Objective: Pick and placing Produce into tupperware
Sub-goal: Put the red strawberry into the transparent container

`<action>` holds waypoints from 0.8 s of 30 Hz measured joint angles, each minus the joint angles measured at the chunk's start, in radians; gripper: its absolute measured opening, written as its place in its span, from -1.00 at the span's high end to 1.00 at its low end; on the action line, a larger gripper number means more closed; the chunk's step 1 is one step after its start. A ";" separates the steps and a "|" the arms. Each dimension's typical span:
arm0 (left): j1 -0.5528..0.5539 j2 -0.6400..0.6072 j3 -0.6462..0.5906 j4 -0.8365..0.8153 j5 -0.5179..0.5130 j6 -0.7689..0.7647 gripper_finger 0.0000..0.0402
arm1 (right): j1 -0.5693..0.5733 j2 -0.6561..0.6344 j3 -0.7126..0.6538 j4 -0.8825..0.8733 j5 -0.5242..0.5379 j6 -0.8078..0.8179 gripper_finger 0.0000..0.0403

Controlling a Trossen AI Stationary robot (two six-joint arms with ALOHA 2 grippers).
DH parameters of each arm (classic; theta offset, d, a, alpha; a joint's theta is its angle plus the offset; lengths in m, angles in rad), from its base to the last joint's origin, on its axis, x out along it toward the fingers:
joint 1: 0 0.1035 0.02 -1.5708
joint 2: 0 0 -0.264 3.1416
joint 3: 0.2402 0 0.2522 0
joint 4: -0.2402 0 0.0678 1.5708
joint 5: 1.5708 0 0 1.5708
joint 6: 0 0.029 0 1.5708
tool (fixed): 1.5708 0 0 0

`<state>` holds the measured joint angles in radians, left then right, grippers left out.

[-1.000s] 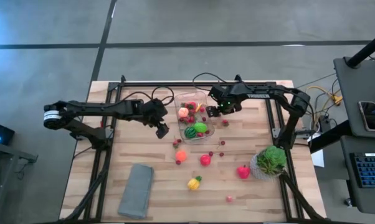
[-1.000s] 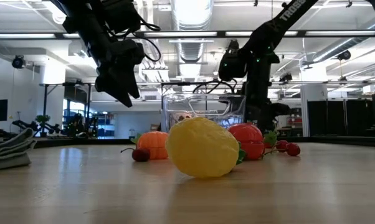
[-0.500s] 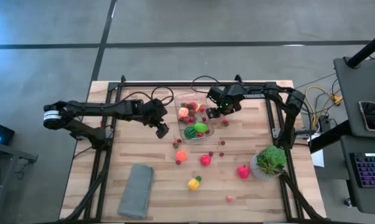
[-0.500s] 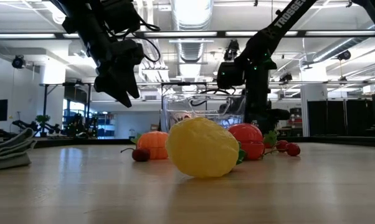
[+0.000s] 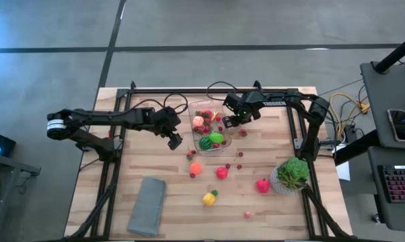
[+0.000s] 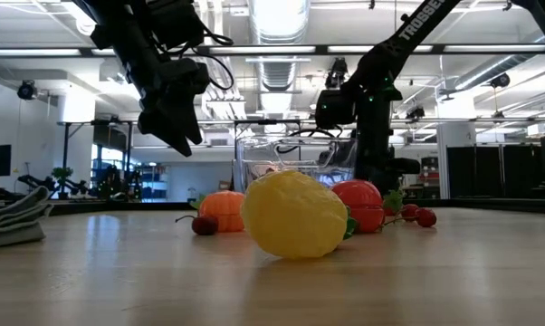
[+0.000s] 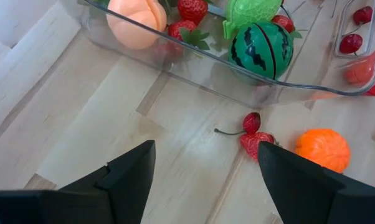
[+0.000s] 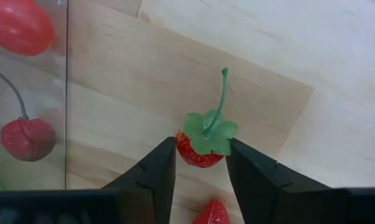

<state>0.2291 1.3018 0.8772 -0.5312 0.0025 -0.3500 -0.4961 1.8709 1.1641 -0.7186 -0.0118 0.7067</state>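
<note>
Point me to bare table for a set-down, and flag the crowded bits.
Bare wood: the far-left corner behind the left gripper, the stretch between the grey cloth and the yellow fruit, and the near edge right of the cloth. Crowded: the tupperware and loose produce just in front of it, where the right gripper has its fingers around a strawberry.

The wooden table (image 5: 122, 171) stands on a grey concrete floor (image 5: 54, 40) crossed by dark lines, a desk with a keyboard (image 5: 399, 185) is beside it, and ceiling lights (image 6: 277, 18) shine over the large hall.
</note>
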 joint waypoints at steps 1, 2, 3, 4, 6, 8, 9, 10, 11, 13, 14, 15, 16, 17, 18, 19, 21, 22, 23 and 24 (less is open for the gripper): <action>0.000 0.000 0.000 0.000 0.000 0.000 -0.33 | 0.000 0.000 0.000 0.000 -0.002 0.000 0.38; 0.000 0.000 0.000 0.000 0.000 0.000 -0.33 | 0.000 0.000 0.000 0.000 -0.002 0.000 0.40; 0.000 0.000 0.000 0.000 0.000 0.000 -0.33 | -0.001 0.000 0.000 -0.001 -0.003 0.000 0.43; 0.000 0.000 0.000 0.000 0.000 0.000 -0.33 | -0.002 0.000 0.000 -0.001 -0.003 0.000 0.45; 0.000 0.000 0.000 0.000 0.000 0.000 -0.33 | -0.002 -0.003 0.000 -0.003 -0.005 0.000 0.49; 0.000 0.000 0.000 0.000 0.000 0.000 -0.33 | -0.002 -0.010 -0.001 -0.003 0.008 0.000 0.51; 0.000 0.000 0.000 0.000 0.000 0.000 -0.33 | -0.001 -0.016 0.000 -0.005 0.021 -0.002 0.52; 0.000 0.000 0.000 0.000 0.000 0.000 -0.33 | -0.001 -0.023 0.001 -0.005 0.033 -0.008 0.53; 0.000 0.000 0.000 0.000 0.000 0.000 -0.33 | -0.001 -0.030 0.003 -0.005 0.039 -0.010 0.54; 0.000 0.001 0.000 0.000 0.000 0.000 -0.33 | -0.002 -0.045 0.005 -0.004 0.041 -0.011 0.54; 0.000 0.001 0.000 0.000 0.000 0.006 -0.33 | -0.002 -0.055 0.006 -0.005 0.042 -0.011 0.54; 0.000 0.001 0.000 0.000 0.001 0.018 -0.33 | -0.002 -0.067 0.008 -0.006 0.042 -0.011 0.54; 0.000 0.001 0.000 0.001 0.001 0.026 -0.33 | -0.002 -0.083 0.012 -0.006 0.042 -0.011 0.54; 0.000 0.001 0.000 0.000 0.001 0.035 -0.33 | -0.002 -0.101 0.017 -0.008 0.042 -0.011 0.54; 0.000 0.001 0.000 0.000 0.001 0.042 -0.33 | 0.001 -0.121 0.023 -0.007 0.042 -0.011 0.54; 0.000 0.001 0.000 0.000 0.001 0.047 -0.33 | 0.005 -0.141 0.031 -0.007 0.042 -0.011 0.54; 0.000 0.001 0.000 0.001 -0.001 0.055 -0.33 | 0.016 -0.185 0.053 -0.006 0.041 -0.011 0.54; 0.000 0.001 0.000 0.001 -0.002 0.062 -0.33 | 0.025 -0.210 0.066 -0.004 0.040 -0.012 0.54; 0.000 0.001 0.000 0.001 -0.003 0.069 -0.33 | 0.036 -0.234 0.081 0.001 0.038 -0.022 0.54; 0.000 0.001 0.000 0.002 -0.004 0.073 -0.33 | 0.047 -0.257 0.098 0.013 0.028 -0.043 0.54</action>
<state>0.2291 1.3025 0.8768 -0.5288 -0.0018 -0.2769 -0.4487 1.6135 1.2623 -0.7060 0.0160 0.6638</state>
